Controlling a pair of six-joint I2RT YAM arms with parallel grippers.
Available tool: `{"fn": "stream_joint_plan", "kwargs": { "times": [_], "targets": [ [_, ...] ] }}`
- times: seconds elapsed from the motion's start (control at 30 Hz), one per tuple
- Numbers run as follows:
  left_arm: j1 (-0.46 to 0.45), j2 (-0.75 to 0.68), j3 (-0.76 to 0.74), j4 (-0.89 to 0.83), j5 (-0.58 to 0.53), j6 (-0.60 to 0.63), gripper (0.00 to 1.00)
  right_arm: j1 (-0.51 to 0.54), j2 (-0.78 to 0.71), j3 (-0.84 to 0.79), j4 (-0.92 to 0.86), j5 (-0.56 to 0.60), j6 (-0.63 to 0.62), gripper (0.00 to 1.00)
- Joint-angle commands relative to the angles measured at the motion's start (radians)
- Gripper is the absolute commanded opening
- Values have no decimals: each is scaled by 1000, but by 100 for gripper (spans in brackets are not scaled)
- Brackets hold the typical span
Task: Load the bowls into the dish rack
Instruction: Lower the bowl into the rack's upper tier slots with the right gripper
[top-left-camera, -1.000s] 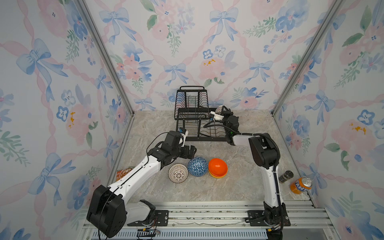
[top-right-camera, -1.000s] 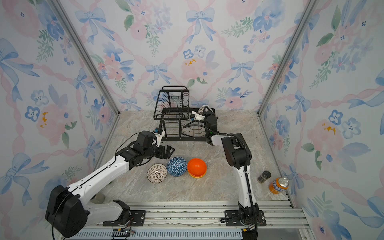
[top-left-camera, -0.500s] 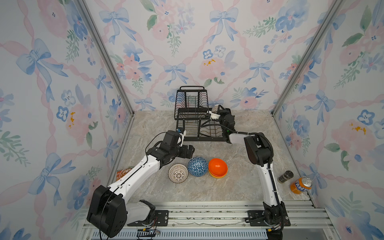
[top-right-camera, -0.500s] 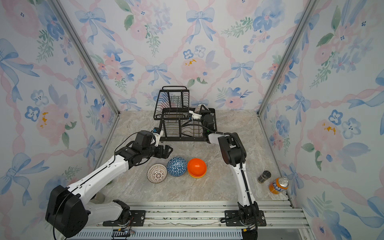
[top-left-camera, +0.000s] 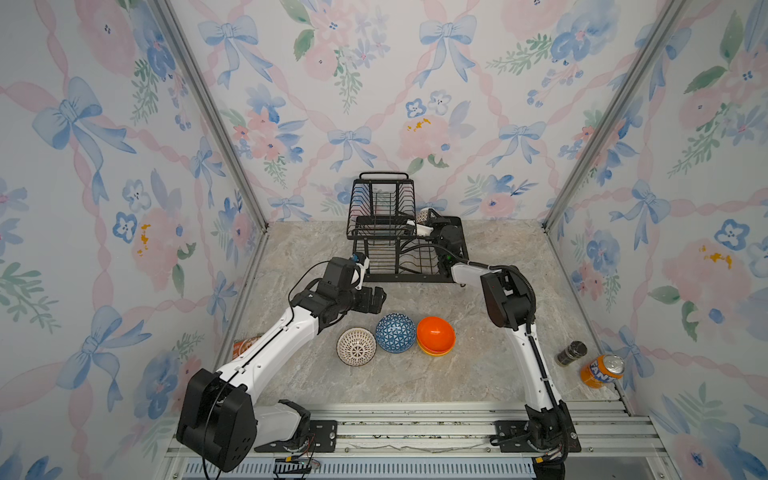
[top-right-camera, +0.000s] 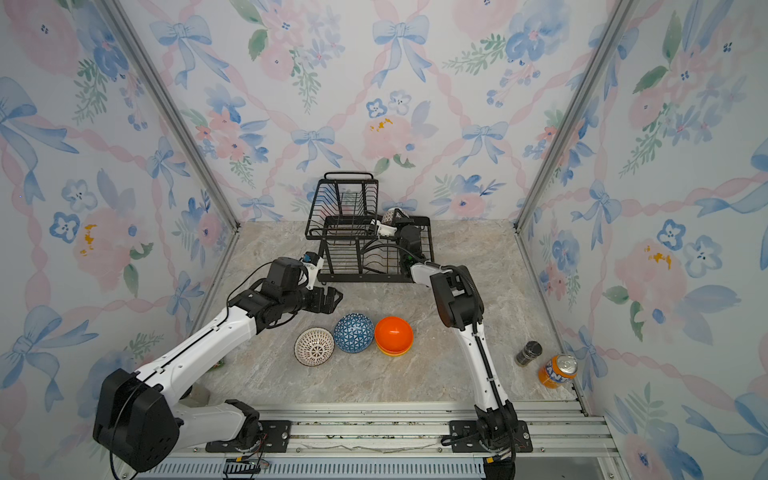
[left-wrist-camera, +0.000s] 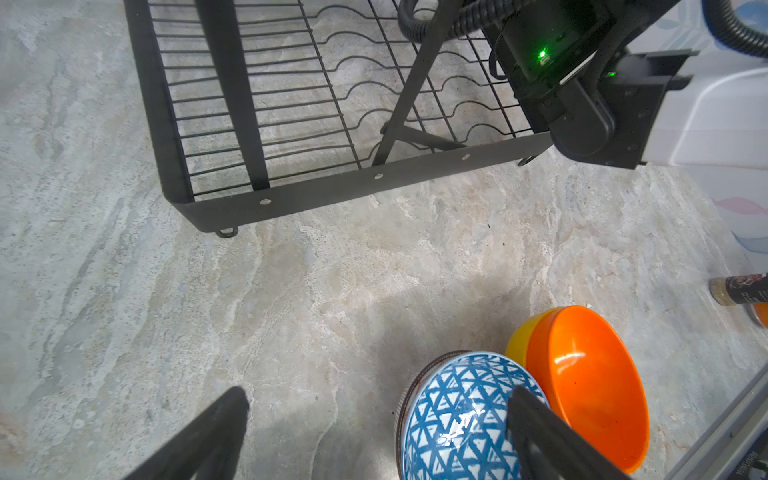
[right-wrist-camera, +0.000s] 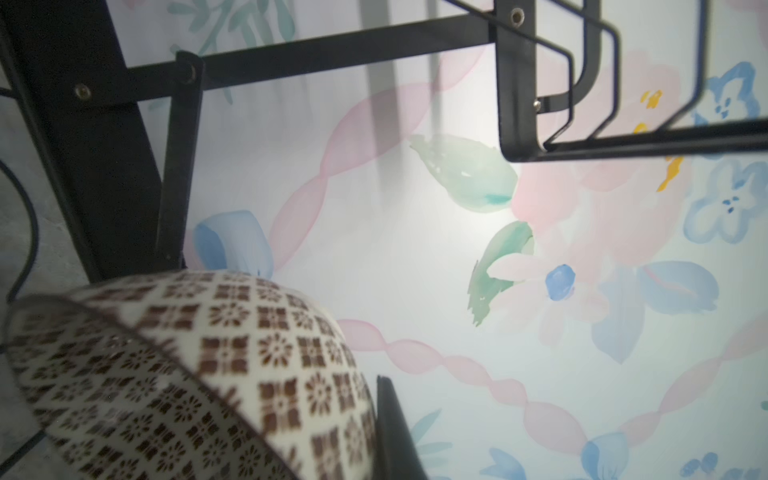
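i see the dish rack (top-left-camera: 403, 277) at the back of the marble bench (top-left-camera: 415, 386), long side across my view as far as i can tell, raised basket on the left. my right tool (top-left-camera: 428, 221) is clamped on the rim of the brown mosaic bowl (right-wrist-camera: 208, 374), which is tilted on edge over the rack's back right part. my left tool (top-left-camera: 377, 298) gapes wide and empty above the bench, near the blue bowl (top-left-camera: 395, 332). the white lattice bowl (top-left-camera: 356, 346) and orange bowl (top-left-camera: 435, 332) flank it. floral wallpaper (top-left-camera: 415, 83) all round.

Open tabletop (top-left-camera: 419, 297) is left between dish rack (top-left-camera: 399, 277) and bowls (top-left-camera: 395, 332); the rack tray is blocked by the right arm (top-left-camera: 469, 270).
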Motion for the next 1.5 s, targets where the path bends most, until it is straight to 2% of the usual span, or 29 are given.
{"fn": "stream_joint_plan", "kwargs": {
  "times": [0.0, 0.17, 0.47, 1.0, 1.47],
  "targets": [
    [8, -1, 46, -18, -20, 40, 98, 24, 22, 66, 47, -25, 40, 0],
    [11, 5, 103, -41, -65, 68, 98, 27, 43, 105, 34, -39, 63, 0],
    [15, 39, 188, -56, -71, 97, 98, 33, 63, 137, 21, -76, 121, 0],
    [15, 10, 159, -68, -71, 85, 98, 39, 138, 233, 8, -99, 211, 0],
    [15, 0, 137, -67, -66, 86, 98, 51, 161, 229, 6, -131, 249, 0]
  ]
}}
